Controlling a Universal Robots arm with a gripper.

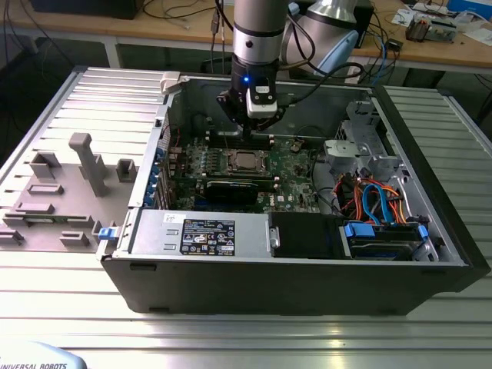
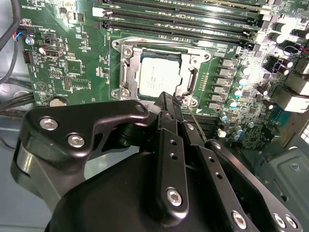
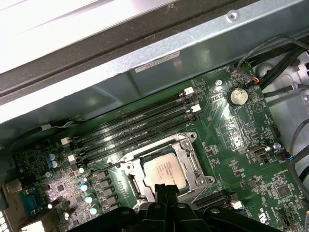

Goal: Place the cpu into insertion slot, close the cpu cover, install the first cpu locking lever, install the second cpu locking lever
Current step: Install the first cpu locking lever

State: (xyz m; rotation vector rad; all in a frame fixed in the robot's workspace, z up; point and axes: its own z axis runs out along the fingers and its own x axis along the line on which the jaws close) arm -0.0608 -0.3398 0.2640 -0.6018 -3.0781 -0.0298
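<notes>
Ribbed metal table (image 1: 231,338), open computer case (image 1: 307,296) on it, green motherboard (image 2: 72,48) inside. My gripper (image 2: 170,99) is above the socket with its fingers pinched together and nothing visible between them. The tip is in the air, a short way from a thin wire locking lever (image 2: 197,123). Next out, the cpu (image 2: 159,75) sits in the insertion slot (image 2: 119,46), and the cpu cover (image 2: 130,72) lies flat over it with the chip showing through its window. Steps one and two look done. The lever near my tip seems raised, so I judge it unlatched; the other lever's state is unclear. Long black memory slots (image 2: 183,21) lie beyond the socket.
</notes>
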